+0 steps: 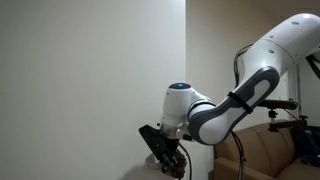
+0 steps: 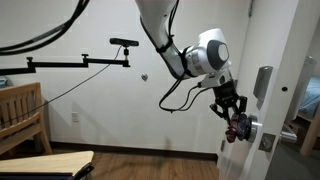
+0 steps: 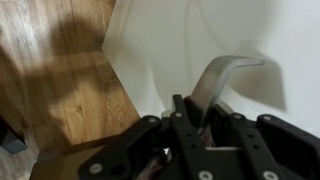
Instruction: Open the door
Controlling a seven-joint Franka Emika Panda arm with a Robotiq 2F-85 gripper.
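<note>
The door (image 2: 281, 108) is a tall plain off-white panel; it also shows in an exterior view (image 1: 90, 70) and fills the right part of the wrist view (image 3: 180, 40). A small dark electronic lock (image 2: 262, 83) sits above the silver lever handle (image 3: 224, 74). My gripper (image 3: 200, 125) is at the handle, its black fingers on either side of the lever and closed on it. In both exterior views the gripper (image 2: 238, 124) (image 1: 166, 152) is pressed close to the door face. The handle (image 2: 248, 127) is mostly hidden behind the fingers there. A gap beside the door's edge shows another room (image 2: 306, 95).
Wooden floor (image 3: 60, 70) lies below the door. A wooden chair (image 2: 20, 110) and a wooden table edge (image 2: 45, 163) stand by the far wall, under a camera on a boom (image 2: 125, 43). A brown sofa (image 1: 265, 150) and a stand (image 1: 300, 110) are behind the arm.
</note>
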